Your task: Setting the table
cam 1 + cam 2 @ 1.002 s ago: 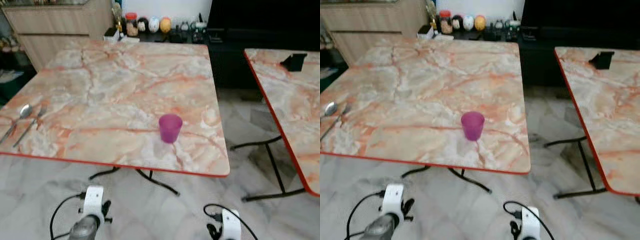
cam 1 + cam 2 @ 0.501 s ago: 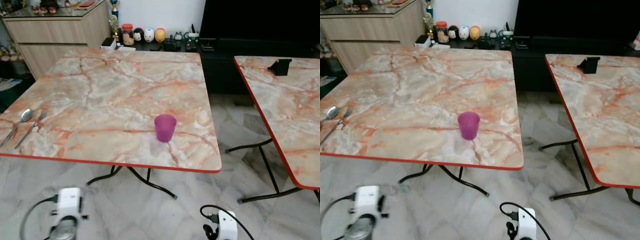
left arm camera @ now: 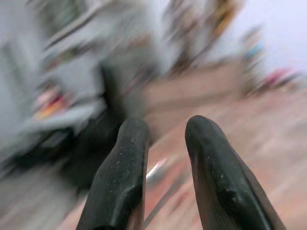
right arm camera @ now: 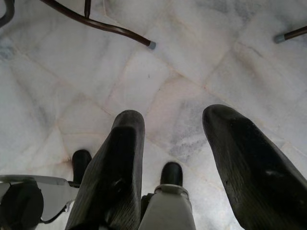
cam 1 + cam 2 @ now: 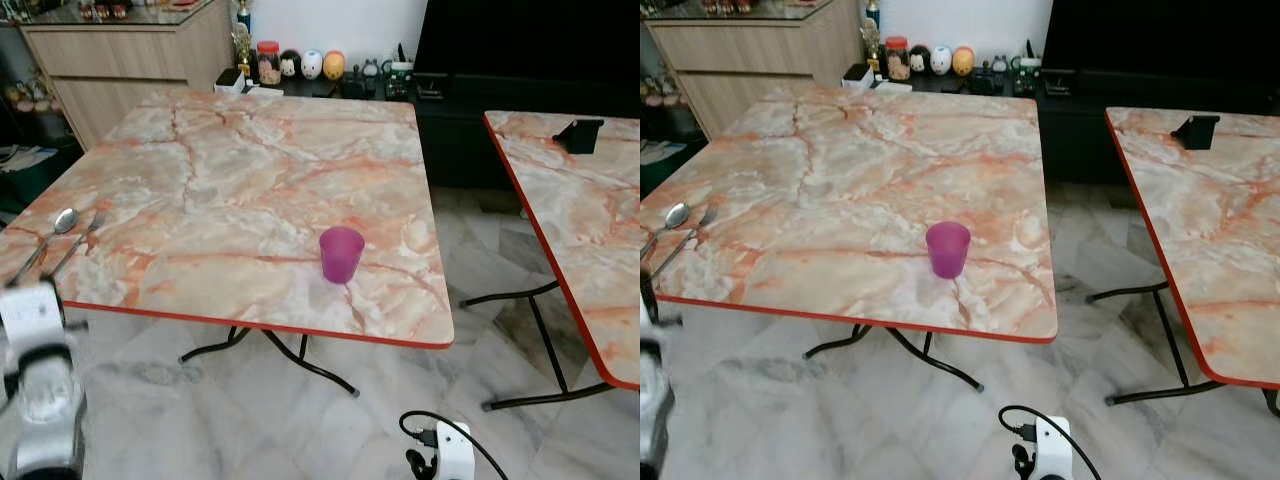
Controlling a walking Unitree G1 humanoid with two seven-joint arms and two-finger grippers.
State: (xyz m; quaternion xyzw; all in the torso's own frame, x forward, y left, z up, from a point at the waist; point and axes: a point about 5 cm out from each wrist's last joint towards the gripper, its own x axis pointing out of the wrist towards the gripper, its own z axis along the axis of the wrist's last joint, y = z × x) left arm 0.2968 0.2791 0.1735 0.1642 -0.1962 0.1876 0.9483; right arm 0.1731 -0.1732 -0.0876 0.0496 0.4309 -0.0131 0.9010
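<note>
Left eye view: purple cup (image 5: 341, 253) on marble table (image 5: 250, 180), spoon (image 5: 45, 243) and fork (image 5: 75, 243) left; both grippers parted.

cup (image 5: 341, 253) on table (image 5: 250, 190), cutlery (image 5: 55, 242) far left

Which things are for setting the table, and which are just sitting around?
For setting the table:
- purple cup, upright near the table's front edge
- spoon and fork, side by side at the table's left edge
- left claw, open, raised toward them

Just sitting around:
- round toy figures and a jar on the low shelf behind
- black stand on the second table
</note>
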